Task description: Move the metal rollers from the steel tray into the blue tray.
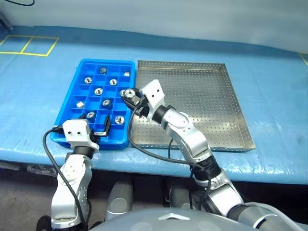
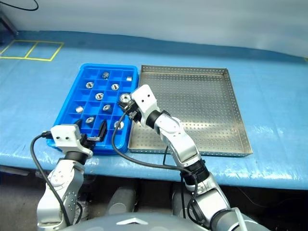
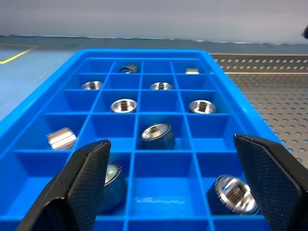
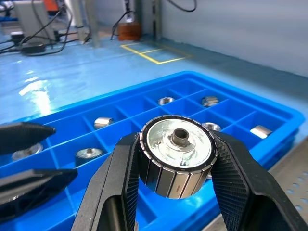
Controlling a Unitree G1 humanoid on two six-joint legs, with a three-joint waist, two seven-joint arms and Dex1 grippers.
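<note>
A: Where is the roller (image 4: pixel 177 161) now?

B: Middle of the frame, pinched tight in the right gripper (image 1: pixel 131 98), over the blue tray's (image 1: pixel 72 101) right edge.

A: And next?

B: Lower it straight into an empty cell. The left gripper (image 1: pixel 98 128), lower left, has fingers wide apart. The steel tray (image 1: pixel 236 103) looks empty.

The tray (image 1: pixel 72 113) was bright blue; the other tray (image 1: pixel 211 96) was silver-grey, dotted with fine holes; the rollers (image 3: pixel 124 105) were shiny silver.
</note>
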